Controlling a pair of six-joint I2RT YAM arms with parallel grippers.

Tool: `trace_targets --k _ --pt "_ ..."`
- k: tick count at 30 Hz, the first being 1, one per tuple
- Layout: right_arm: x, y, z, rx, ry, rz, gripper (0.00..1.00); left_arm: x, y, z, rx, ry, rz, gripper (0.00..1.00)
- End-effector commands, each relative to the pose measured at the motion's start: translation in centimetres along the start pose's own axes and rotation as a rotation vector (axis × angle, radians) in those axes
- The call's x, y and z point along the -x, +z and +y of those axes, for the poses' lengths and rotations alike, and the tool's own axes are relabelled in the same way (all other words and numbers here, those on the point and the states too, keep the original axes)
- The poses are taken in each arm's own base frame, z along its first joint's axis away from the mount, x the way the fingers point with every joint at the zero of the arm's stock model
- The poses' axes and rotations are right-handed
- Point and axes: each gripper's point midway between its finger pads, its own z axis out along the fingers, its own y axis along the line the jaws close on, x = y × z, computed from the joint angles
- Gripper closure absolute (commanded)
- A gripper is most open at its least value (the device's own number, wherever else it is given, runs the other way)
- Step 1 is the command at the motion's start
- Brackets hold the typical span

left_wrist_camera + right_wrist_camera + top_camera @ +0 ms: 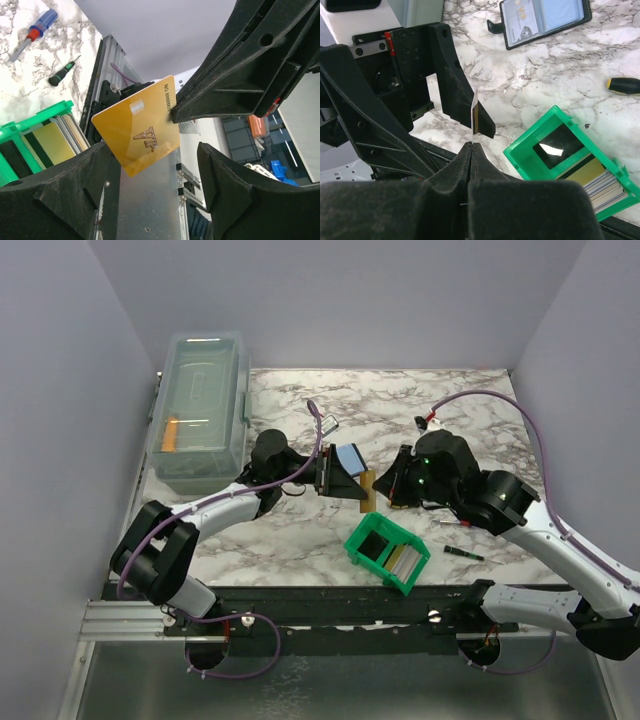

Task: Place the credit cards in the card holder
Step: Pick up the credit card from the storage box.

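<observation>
Gold VIP credit card pinched in the closed right gripper above the middle of the table, between the spread fingers of the left gripper. Shows face-on at the left wrist, only edge-on at the right wrist, with the card holder lying open toward the far edge. More cards in the green bin by the near edge.

Gold card reads "VIP" + "NO.8888…", rest hidden.
</observation>
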Motion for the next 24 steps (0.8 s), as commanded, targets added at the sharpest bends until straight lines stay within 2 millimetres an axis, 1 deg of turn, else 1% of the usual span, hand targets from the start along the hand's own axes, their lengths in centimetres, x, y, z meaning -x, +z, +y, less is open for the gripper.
trace_targets --k 1,3,5,9,13,17,18,21,24 --pt "1.6 -0.4 1.8 0.069 -0.008 -0.039 1.0 -0.2 0.0 -1.7 -0.072 0.03 0.018 0.24" --pt "1.7 -0.4 1.9 0.07 -0.008 -0.045 1.0 -0.1 0.0 -2.2 -0.085 0.033 0.012 0.25" --pt "1.8 -0.4 1.9 0.072 -0.007 -0.05 1.0 0.0 -0.1 -2.6 -0.095 0.031 0.002 0.33" --pt "1.7 -0.5 1.8 0.083 0.005 -0.061 1.0 0.4 -0.3 -3.5 -0.117 0.038 -0.033 0.58" --pt "1.5 -0.6 1.9 0.106 0.02 -0.067 1.0 1.0 -0.3 -3.8 -0.119 0.04 -0.068 0.78" --pt "1.2 -0.4 1.8 0.109 0.024 -0.067 1.0 1.8 -0.2 -4.0 -0.116 0.041 -0.102 0.97" --pt "1.2 -0.3 1.7 0.104 0.026 -0.07 1.0 2.1 -0.3 -3.8 -0.11 0.035 -0.116 1.0" --pt "1.3 -0.2 0.9 0.072 0.013 -0.086 0.99 2.8 -0.7 -3.3 -0.093 0.033 -0.149 1.0" --pt "1.9 -0.2 -1.2 -0.027 0.009 -0.131 0.81 3.6 -1.4 -1.9 -0.061 0.001 -0.182 1.0"
